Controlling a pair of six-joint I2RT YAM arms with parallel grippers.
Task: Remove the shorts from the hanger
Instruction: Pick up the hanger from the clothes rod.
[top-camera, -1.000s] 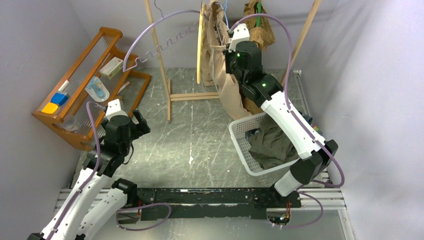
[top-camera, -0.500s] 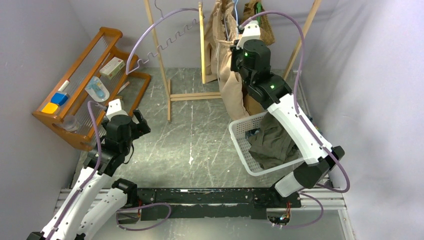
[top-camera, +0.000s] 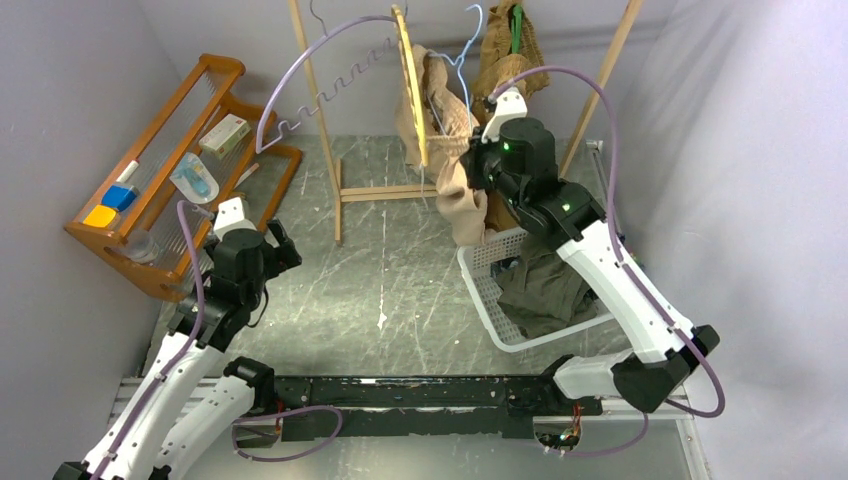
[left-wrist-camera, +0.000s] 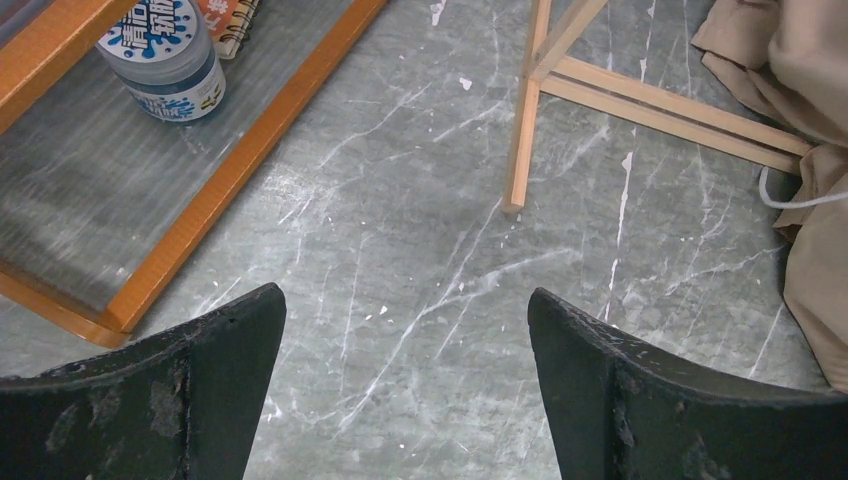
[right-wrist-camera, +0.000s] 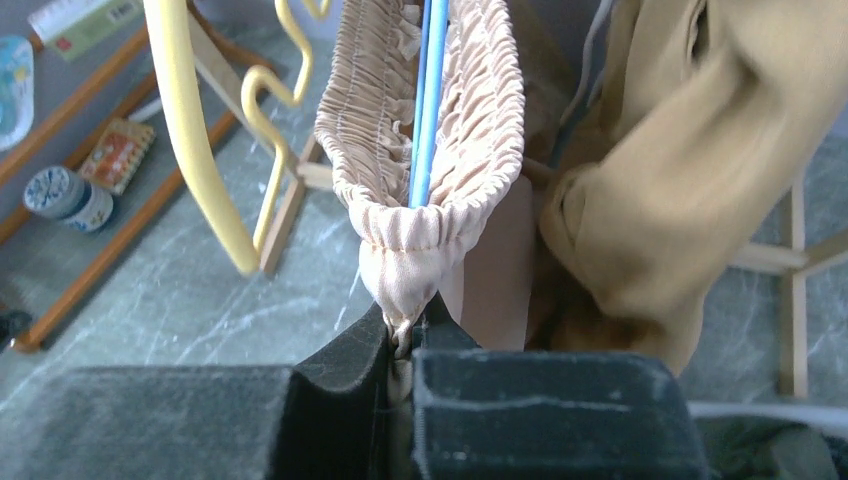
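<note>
Light beige shorts (top-camera: 440, 105) hang by their gathered waistband (right-wrist-camera: 420, 130) on a blue wire hanger (right-wrist-camera: 432, 90) on the wooden rack. My right gripper (right-wrist-camera: 405, 335) is shut on the lowest fold of that waistband; in the top view it (top-camera: 475, 165) sits just right of the cloth. Tan-brown shorts (top-camera: 505, 60) hang further back on a green hanger. Olive green shorts (top-camera: 540, 285) lie in the white basket (top-camera: 480, 285). My left gripper (top-camera: 280, 245) stands open over the bare floor (left-wrist-camera: 405, 292), far from the rack.
A bare yellow hanger (top-camera: 412, 90) swings next to the beige shorts, also seen from the right wrist (right-wrist-camera: 195, 140). The rack's wooden foot (left-wrist-camera: 520, 150) stands ahead of my left gripper. An orange shelf (top-camera: 160, 160) with a jar (left-wrist-camera: 165, 55) lines the left wall.
My right arm has pulled back and down from the rack with the beige waistband in its grip. The blue and yellow hangers have swung and tilted. The left arm has not moved.
</note>
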